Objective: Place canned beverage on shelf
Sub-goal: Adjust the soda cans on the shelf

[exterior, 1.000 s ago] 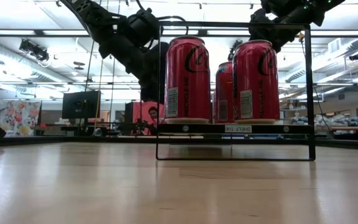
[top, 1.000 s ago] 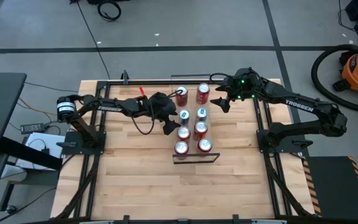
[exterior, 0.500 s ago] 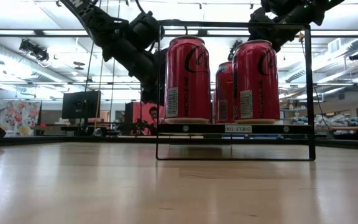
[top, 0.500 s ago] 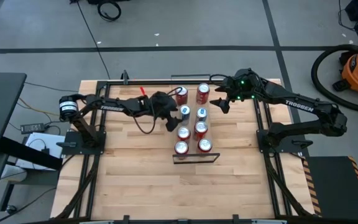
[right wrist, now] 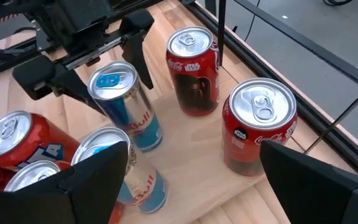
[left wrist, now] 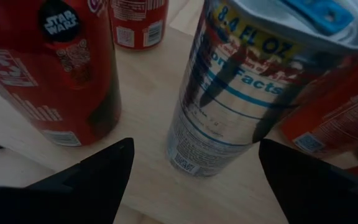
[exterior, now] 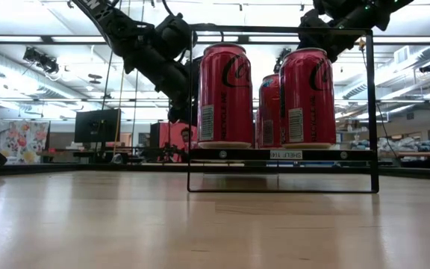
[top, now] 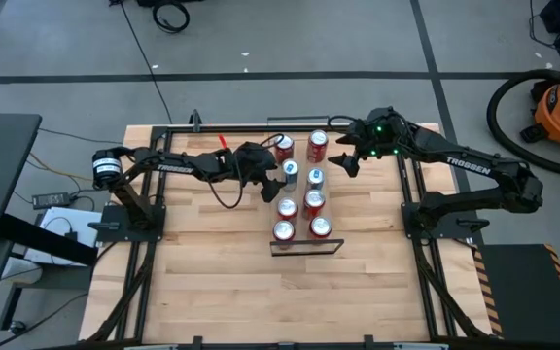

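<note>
Since a second ago my left gripper (top: 272, 182) has moved up along the shelf (top: 305, 245), from beside the middle cans toward the far end. Now my fingers (right wrist: 135, 37) stand wide open on both sides of a silver and blue can (left wrist: 253, 81), and I do not hold it; there is space between each finger and the can's wall. This can stands upright on the light wood board, with a red can (left wrist: 55, 68) just beside it and another red can (right wrist: 194, 71) behind it near the black wire rail. My right gripper (top: 350, 158) hangs open above the far right corner of the shelf, near the red can (right wrist: 258, 124) there, and grips nothing. In the low view two red cans (exterior: 225, 96) stand at the near end of the shelf, inside the black frame.
</note>
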You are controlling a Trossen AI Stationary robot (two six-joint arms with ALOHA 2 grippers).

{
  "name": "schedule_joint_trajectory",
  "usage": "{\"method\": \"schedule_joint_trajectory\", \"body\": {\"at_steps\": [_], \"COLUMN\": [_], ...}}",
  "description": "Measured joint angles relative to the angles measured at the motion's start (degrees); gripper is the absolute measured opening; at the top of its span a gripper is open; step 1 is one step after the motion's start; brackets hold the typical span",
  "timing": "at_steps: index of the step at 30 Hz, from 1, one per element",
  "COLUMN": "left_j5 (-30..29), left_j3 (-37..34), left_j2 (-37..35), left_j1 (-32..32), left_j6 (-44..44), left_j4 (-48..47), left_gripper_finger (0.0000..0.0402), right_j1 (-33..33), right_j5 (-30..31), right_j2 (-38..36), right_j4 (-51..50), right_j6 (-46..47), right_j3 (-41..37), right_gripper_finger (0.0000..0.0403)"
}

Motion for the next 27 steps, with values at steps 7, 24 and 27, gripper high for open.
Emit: {"method": "schedule_joint_trajectory", "body": {"at_steps": [7,24,27], "left_j5": [0.6,2.8,2.9], "left_j3": [0.0,0.0,0.0], "left_j2": [0.0,-0.1,-0.1], "left_j1": [-0.1,-2.4,-2.4], "left_j6": [-1.3,-2.7,-3.8], "left_j4": [0.1,4.5,4.3], "left_gripper_finger": [0.0356,0.0356,0.0356], "right_j1": [2.2,4.6,4.6], "right_j5": [-3.2,2.1,2.1], "right_j2": [-0.4,-4.7,-4.7], "right_j4": [-2.1,-6.4,-6.5], "right_j6": [2.1,1.4,1.4], "right_j3": [0.0,0.0,0.0], "right_gripper_finger": [0.0375,0.0375,0.0375]}}
